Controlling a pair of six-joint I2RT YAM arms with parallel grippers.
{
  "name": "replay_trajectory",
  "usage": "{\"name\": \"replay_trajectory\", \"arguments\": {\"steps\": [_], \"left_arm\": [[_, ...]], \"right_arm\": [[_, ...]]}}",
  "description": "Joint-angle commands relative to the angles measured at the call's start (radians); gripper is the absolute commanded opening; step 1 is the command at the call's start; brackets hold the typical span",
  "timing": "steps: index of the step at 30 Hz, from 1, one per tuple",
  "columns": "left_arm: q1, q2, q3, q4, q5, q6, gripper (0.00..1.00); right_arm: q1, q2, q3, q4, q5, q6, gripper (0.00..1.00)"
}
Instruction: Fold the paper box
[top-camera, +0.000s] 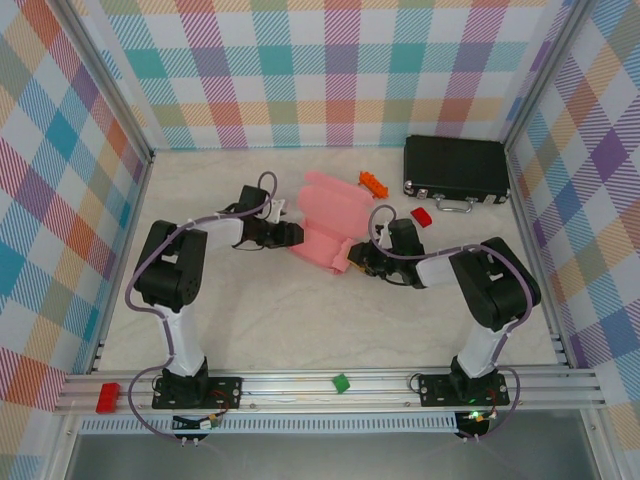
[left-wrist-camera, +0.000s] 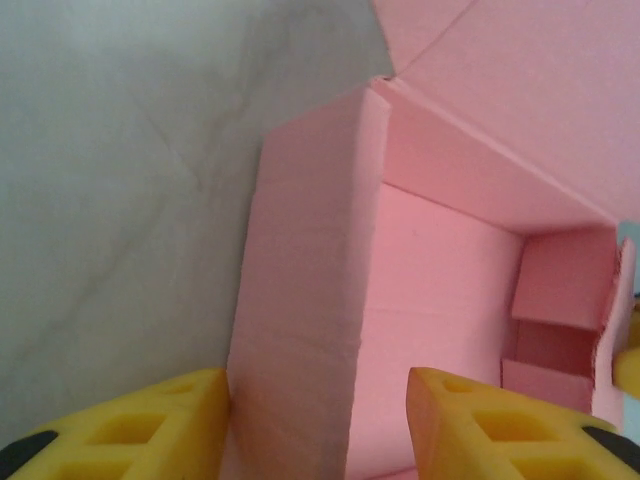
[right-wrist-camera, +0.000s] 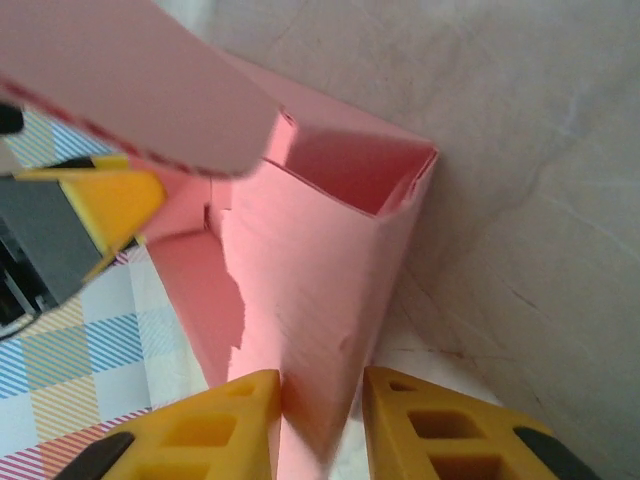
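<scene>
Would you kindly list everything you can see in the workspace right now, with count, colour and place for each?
paper box: one, pink, table centre, partly folded
hard case: one, black, far right corner
orange piece: one, orange, just beyond the box
red piece: one, red, in front of the case
green block: one, green, middle of the near rail
red block: one, red, left end of the near rail
table: one, whitish
walls: three, pastel checked, around the table
arms: two, black and white, near edge
left end effector: yellow fingers, open astride a box wall
right end effector: yellow fingers, partly open astride a box wall
</scene>
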Motion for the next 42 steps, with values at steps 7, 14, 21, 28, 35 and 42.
{"name": "replay_trajectory", "arguments": {"steps": [7, 14, 21, 28, 35, 42], "left_arm": [[-0.030, -0.159, -0.120, 0.024, -0.049, -0.106, 0.48], [-0.058, -0.148, -0.151, 0.064, -0.040, -0.146, 0.48], [-0.107, -0.160, -0.198, 0.134, -0.045, -0.215, 0.46], [-0.136, -0.171, -0.227, 0.143, -0.065, -0.232, 0.43], [-0.141, -0.186, -0.269, 0.153, -0.074, -0.238, 0.43], [-0.144, -0.192, -0.288, 0.178, -0.075, -0.250, 0.44]], "right_arm": [[0.007, -0.005, 0.069, -0.149, 0.011, -0.107, 0.27], [0.008, 0.019, 0.138, -0.259, 0.001, -0.174, 0.24], [0.034, 0.039, 0.236, -0.474, 0.067, -0.273, 0.22], [0.076, 0.054, 0.311, -0.661, 0.202, -0.352, 0.21], [0.110, 0.081, 0.397, -0.834, 0.346, -0.434, 0.21], [0.154, 0.121, 0.480, -0.980, 0.496, -0.486, 0.23]]}}
